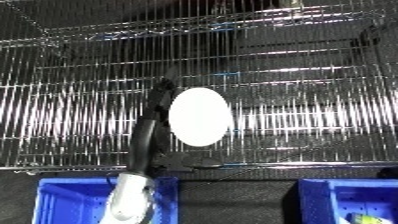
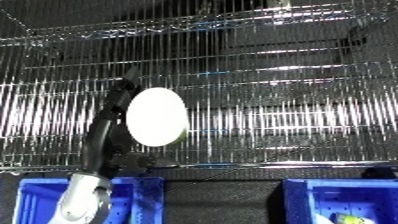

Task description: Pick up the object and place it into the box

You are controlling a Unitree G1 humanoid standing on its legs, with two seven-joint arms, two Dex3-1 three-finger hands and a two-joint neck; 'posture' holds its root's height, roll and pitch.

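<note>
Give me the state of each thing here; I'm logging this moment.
White oval object: in front of the wire shelf, held by the left hand.
Left hand: reaching up alongside the object; fingers unclear.
Wire shelf: behind the object.
Left blue bin: below the shelf, open-topped.
Right blue bin: below, something small and yellowish inside.
Right hand: not in view.

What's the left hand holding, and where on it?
The white oval object, at its left edge.

Silver-white forearm (image 1: 129, 197); slim black hand (image 1: 149, 131)
</note>
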